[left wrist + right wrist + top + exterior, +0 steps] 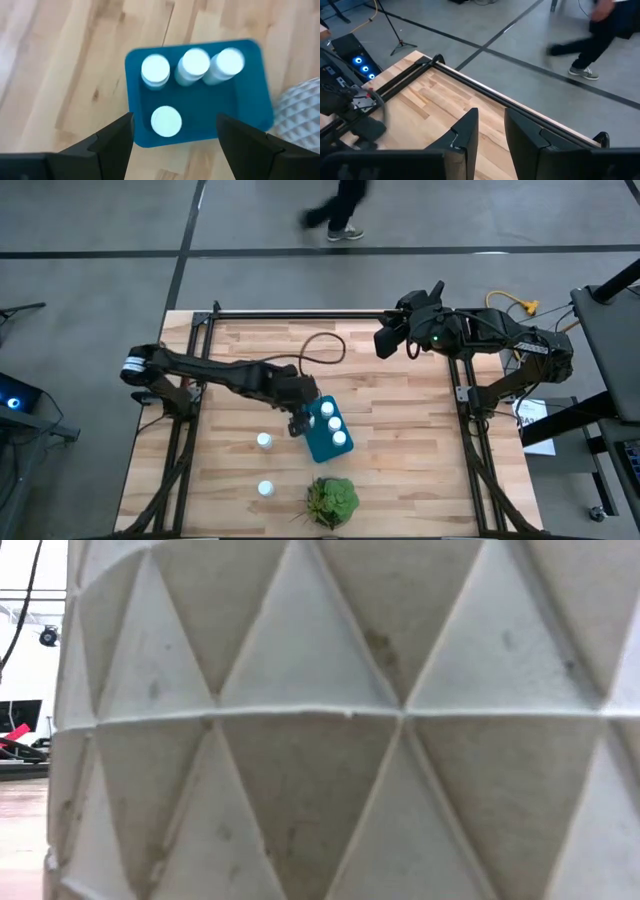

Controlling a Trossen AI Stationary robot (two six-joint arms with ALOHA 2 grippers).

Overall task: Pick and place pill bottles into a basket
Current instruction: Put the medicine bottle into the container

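I count four pill bottles [166, 121] standing in the basket [250, 100]; two [263, 440] wait on the surface [400, 450]. My left hand [175, 132] hovers above, open and empty; the right hand [491, 130] is nearly closed, far off.

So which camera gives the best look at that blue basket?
The left wrist view: the basket fills it from straight above, with four pill bottles standing inside. The high view shows it small, partly behind the left end effector. The low and right wrist views don't show it.
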